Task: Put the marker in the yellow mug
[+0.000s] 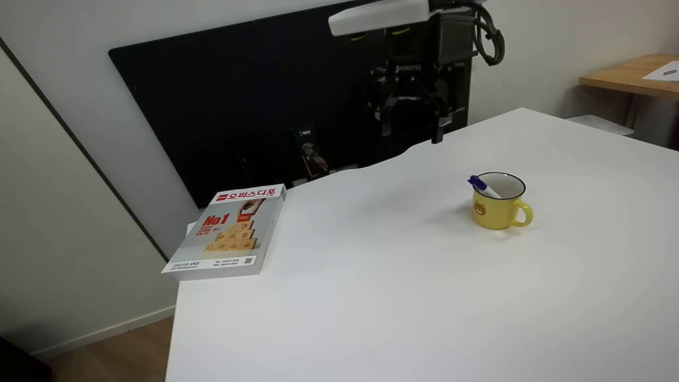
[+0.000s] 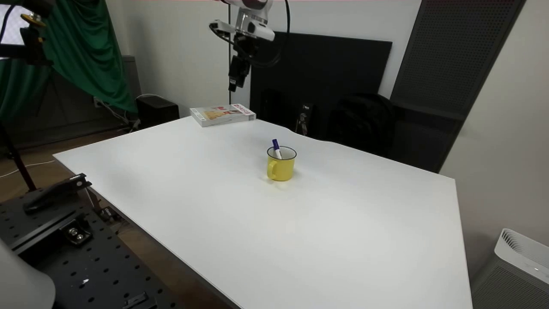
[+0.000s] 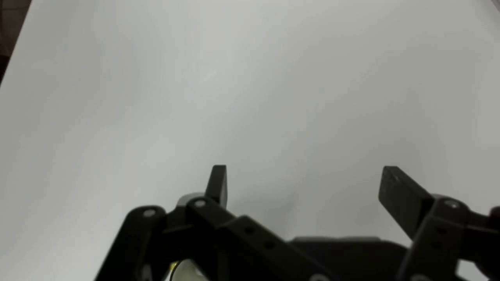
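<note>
The yellow mug (image 1: pixel 493 213) stands upright on the white table, and it also shows in an exterior view (image 2: pixel 284 170). The marker (image 1: pixel 479 183) leans inside the mug with its dark blue cap end sticking up past the rim; its white barrel goes down into the mug. The marker also shows in an exterior view (image 2: pixel 277 149). My gripper (image 1: pixel 412 132) is open and empty, up above the table and apart from the mug. In the wrist view, the open fingers (image 3: pixel 302 187) have only table between them. A sliver of the mug (image 3: pixel 184 271) shows at the bottom, mostly hidden by the gripper.
A thick book (image 1: pixel 225 225) lies at a table edge; it also shows in an exterior view (image 2: pixel 223 115). A black panel (image 1: pixel 238 95) stands behind the table. A black perforated board (image 2: pixel 98 266) with mounts adjoins the table (image 2: pixel 240 240). A wooden table (image 1: pixel 626 77) is farther off.
</note>
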You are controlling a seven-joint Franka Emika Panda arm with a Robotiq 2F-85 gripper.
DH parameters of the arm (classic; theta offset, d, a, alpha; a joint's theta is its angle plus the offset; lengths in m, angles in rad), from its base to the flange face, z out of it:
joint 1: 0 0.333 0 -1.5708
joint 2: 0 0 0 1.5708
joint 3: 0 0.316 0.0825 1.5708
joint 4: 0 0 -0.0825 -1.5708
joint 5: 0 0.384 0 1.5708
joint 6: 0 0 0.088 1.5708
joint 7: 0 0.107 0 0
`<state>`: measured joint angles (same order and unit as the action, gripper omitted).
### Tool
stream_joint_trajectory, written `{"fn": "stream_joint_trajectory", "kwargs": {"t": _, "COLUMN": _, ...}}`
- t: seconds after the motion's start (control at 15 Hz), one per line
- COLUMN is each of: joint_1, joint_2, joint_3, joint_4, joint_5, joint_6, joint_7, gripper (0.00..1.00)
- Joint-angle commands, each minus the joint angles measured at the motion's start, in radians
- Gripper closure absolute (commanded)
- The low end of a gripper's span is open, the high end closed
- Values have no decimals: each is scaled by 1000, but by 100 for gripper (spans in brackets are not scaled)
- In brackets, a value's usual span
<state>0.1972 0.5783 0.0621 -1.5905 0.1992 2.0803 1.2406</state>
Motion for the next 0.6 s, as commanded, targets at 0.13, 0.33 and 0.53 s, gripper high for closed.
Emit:
{"fn": "stream_joint_trajectory", "kwargs": {"t": 0.13, "joint_1": 7, "joint_2": -82, "joint_3": 27, "joint_4": -98, "joint_5": -38, "joint_6": 25, "joint_7": -273, "gripper": 0}}
{"fn": "stream_joint_trajectory", "kwargs": {"t": 0.33, "joint_1": 6, "joint_2": -103, "joint_3": 36, "joint_4": -133, "joint_5": -47, "joint_6": 20, "joint_7": -440, "gripper": 0}}
{"fn": "stream_joint_trajectory", "kwargs": {"t": 0.53, "joint_1": 5, "joint_2": -121, "joint_3": 41, "joint_4": -161, "joint_5": -56, "joint_6": 6, "joint_7": -608, "gripper": 0}}
